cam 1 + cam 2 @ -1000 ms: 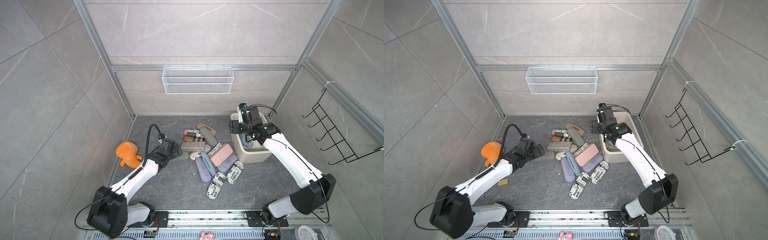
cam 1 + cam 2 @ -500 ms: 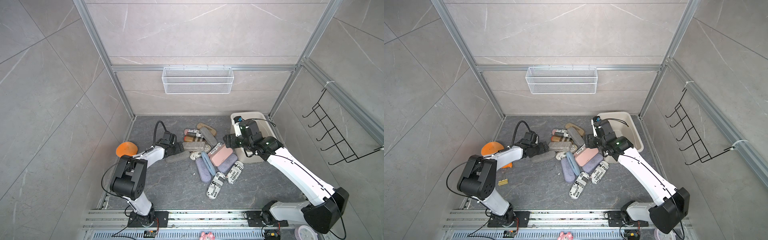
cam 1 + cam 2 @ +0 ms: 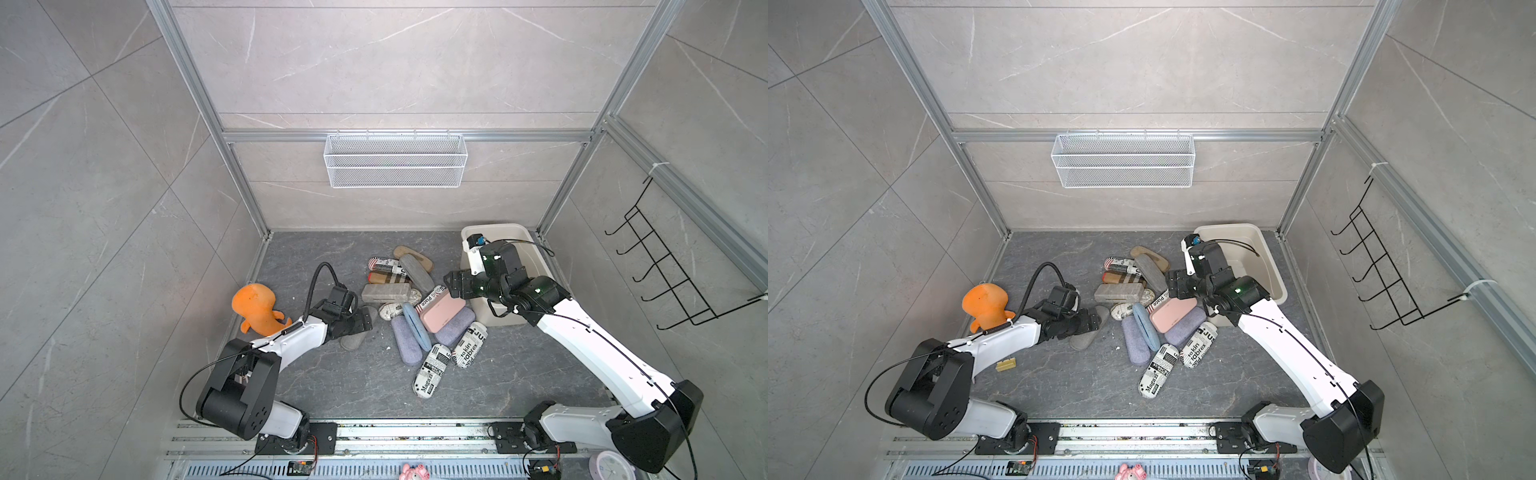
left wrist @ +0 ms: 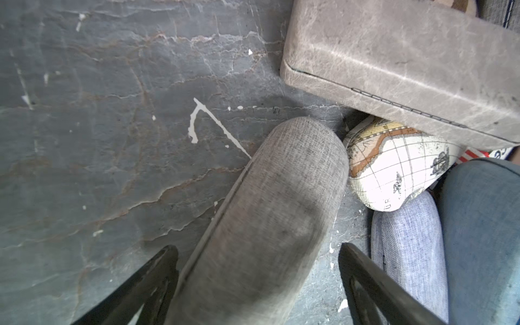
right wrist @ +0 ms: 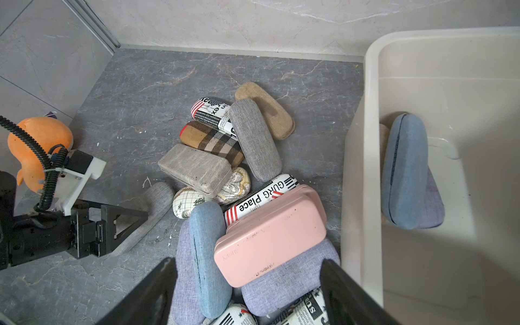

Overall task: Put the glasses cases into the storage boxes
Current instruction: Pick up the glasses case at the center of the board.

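Step in hand, as judged: a pick-up stage, with both arms set over cases on the floor and nothing gripped.

Storage box [image 3: 524, 232]: cream tub at the far right of the floor. A blue case [image 5: 405, 171] and a lilac one behind it are seen leaning inside; most of the tub is bare.

Pile of glasses cases [image 3: 415, 307]: heaped mid-floor, just left of the tub, so most of the task is judged undone.

Right gripper [image 5: 247, 292]: held above the right part of the pile, jaws spread wide and empty. The pink case [image 5: 270, 239] is seen just beyond the fingertips, roughly centred on the gap, lying on a lilac case [image 5: 289, 278]. Next move, as judged: lowering so that the pink case is straddled, then closing.

Left gripper [image 4: 257, 284]: low at the left edge of the pile, jaws open. The grey fabric case [image 4: 267, 219] is found between the fingers [image 4: 152, 281], lengthwise along the gap, close to one finger and clear of the other; no grip is made. Its far end is touching a map-print case [image 4: 394, 171]. Next move, as judged: closing across its width, then lifting toward the tub.
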Available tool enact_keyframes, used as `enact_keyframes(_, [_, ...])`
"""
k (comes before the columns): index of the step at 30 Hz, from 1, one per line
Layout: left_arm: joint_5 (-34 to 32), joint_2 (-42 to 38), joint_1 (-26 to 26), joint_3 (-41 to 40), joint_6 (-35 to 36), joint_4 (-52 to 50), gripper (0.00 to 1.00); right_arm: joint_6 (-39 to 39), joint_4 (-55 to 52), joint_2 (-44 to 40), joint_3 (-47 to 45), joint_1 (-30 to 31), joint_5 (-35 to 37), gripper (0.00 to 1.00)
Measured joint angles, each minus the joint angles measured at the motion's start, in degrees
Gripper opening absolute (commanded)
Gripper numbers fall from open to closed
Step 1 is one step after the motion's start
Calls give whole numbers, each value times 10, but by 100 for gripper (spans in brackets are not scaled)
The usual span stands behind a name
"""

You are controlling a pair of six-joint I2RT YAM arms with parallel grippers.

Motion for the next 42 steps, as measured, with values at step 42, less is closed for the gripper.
enact_keyframes(42, [-150, -285, -199, -83, 29, 12, 61, 84, 76, 9, -17, 75, -116, 80])
